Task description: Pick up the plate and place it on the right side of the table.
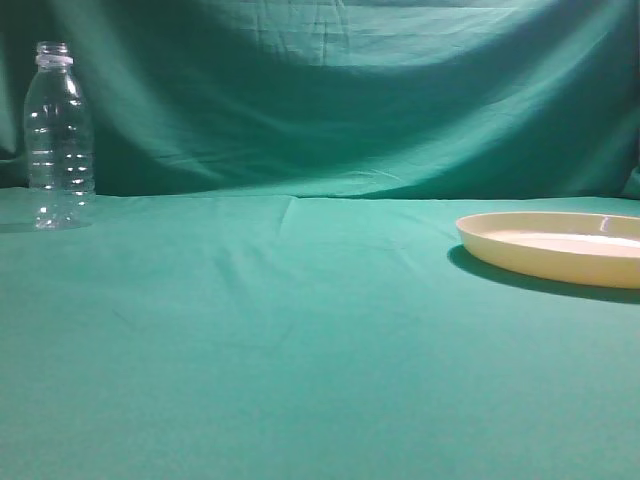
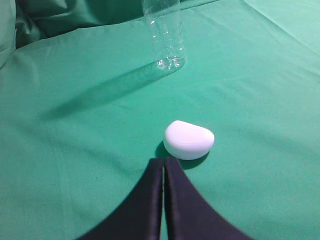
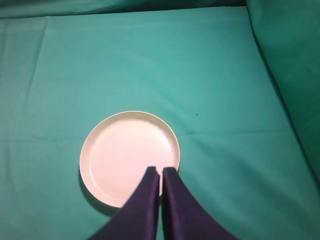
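The cream-yellow plate (image 1: 548, 252) lies flat on the teal table (image 1: 300, 350) at the right edge of the exterior view, partly cut off. In the right wrist view the plate (image 3: 122, 155) lies below my right gripper (image 3: 160, 169), which is shut and empty, with its tips over the plate's near right rim. My left gripper (image 2: 164, 159) is shut and empty above the cloth, away from the plate. Neither gripper shows in the exterior view.
A clear ribbed bottle (image 1: 58, 135) stands at the far left by the dark green backdrop (image 1: 350, 90); it also shows in the left wrist view (image 2: 165, 35). A small white rounded object (image 2: 188, 139) lies just ahead of the left fingertips.
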`<act>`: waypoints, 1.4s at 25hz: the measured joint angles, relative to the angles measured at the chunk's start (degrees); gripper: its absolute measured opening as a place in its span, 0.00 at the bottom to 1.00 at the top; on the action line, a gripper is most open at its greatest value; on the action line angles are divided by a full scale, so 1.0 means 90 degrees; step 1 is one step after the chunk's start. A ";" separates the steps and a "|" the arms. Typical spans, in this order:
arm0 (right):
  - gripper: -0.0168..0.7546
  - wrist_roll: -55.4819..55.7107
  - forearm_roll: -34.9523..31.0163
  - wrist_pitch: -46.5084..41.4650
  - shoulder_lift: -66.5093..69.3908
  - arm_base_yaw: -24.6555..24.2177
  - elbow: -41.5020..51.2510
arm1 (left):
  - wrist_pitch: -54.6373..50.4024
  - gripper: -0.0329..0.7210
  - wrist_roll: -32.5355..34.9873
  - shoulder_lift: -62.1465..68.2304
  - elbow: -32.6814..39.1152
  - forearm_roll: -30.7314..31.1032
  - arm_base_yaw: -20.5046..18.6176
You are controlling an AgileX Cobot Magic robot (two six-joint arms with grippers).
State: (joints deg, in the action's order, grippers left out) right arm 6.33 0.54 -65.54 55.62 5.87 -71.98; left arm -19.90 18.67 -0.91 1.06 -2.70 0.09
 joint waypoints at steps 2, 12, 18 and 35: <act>0.02 -0.0014 0.0000 0.0000 -0.0553 0.0000 0.0287 | 0.0000 0.04 0.0000 0.0000 0.0000 0.0000 0.0000; 0.02 -0.0344 -0.0275 0.0387 -0.3339 0.0000 0.1849 | 0.0000 0.04 0.0000 0.0000 0.0000 0.0000 0.0000; 0.02 -0.0341 -0.0568 0.0254 -0.4283 0.0000 0.2107 | 0.0000 0.04 0.0000 0.0000 0.0000 0.0000 0.0000; 0.02 -0.0544 0.0015 0.3993 -0.5590 -0.0056 0.5849 | 0.0000 0.04 0.0000 0.0000 0.0000 0.0000 0.0000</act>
State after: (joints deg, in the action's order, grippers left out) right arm 1.43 0.68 -29.61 5.30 5.36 -19.34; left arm -19.90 18.67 -0.91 1.06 -2.70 0.09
